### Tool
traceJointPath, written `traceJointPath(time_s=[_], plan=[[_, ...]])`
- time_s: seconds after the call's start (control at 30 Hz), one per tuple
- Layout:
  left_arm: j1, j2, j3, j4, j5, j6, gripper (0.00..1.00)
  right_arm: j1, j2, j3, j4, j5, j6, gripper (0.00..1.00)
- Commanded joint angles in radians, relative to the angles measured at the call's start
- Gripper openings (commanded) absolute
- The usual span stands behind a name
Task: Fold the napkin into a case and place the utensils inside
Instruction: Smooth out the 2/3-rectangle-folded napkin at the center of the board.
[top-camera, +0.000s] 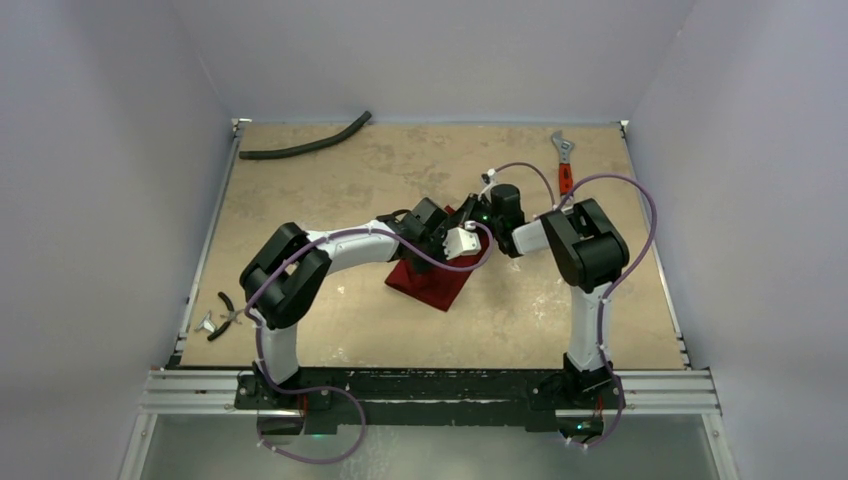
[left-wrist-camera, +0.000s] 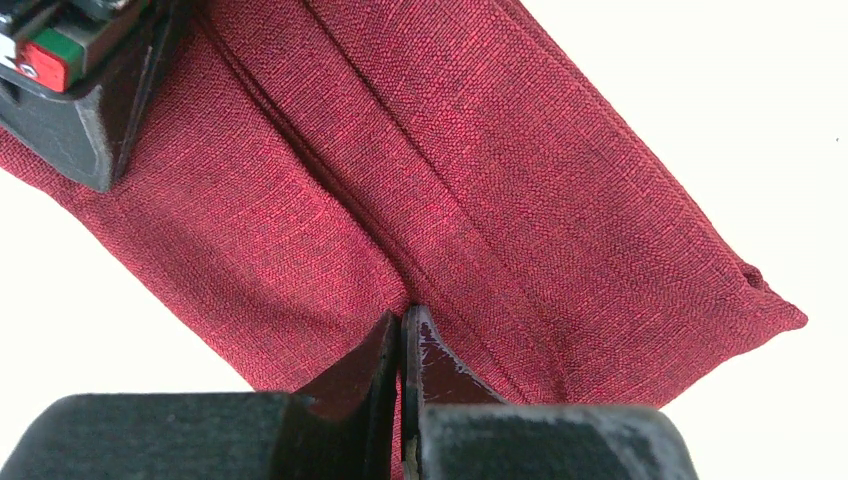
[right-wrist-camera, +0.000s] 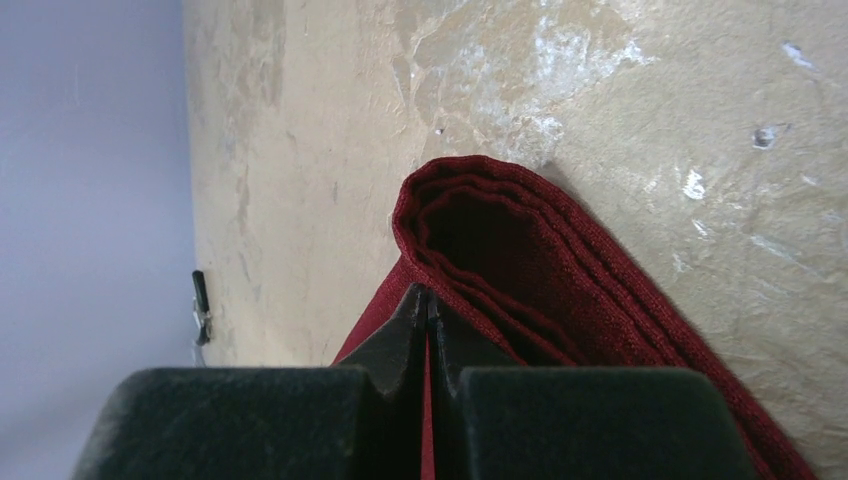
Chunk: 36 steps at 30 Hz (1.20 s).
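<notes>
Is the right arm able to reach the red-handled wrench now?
Likely not yet: the right claw is shut on the napkin. The wrench lies nearby and the way looks free once it lets go.

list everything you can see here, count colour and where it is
napkin: 1, dark red, folded, mid-table beneath both grippers
hose: 1, black, far left corner of the table
wrench: 1, silver with red handle, far right edge
pliers: 1, black handles, near left edge
table: 1, mottled tan, under everything
left arm: 1, white and black, reaching in from near left
right arm: 1, white and black, reaching in from near right
cables: 2, purple, looped along the arms
left gripper: 1, black, shut on the napkin
right gripper: 1, black, shut on the napkin's folded edge
</notes>
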<state>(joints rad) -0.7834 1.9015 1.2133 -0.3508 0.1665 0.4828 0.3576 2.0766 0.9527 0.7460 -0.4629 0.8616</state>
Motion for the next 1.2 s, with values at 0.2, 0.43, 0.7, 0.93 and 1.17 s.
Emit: traceJointPath(time_s=[0.2,0.43,0.7,0.93,1.17], plan=[[0.002,-0.003,-0.009,-0.105,0.034,-0.01,0.16,-0.003,0.031,-0.019,-0.019,0.074,-0.088,0.0],[0.037,-0.055,0.243,-0.299,0.158,-0.087,0.67,-0.003,0.034,-0.056,0.015,0.096,-0.092,0.0],[0.162,-0.112,0.202,-0.256,0.184,-0.174,0.58,-0.003,0.02,-0.085,0.05,0.111,-0.087,0.0],[0.169,-0.107,0.021,-0.135,0.148,-0.114,0.2,-0.001,0.008,-0.098,0.062,0.119,-0.09,0.0],[0.1,-0.047,0.066,-0.095,0.122,0.001,0.16,0.0,0.0,-0.102,0.055,0.117,-0.087,0.0]])
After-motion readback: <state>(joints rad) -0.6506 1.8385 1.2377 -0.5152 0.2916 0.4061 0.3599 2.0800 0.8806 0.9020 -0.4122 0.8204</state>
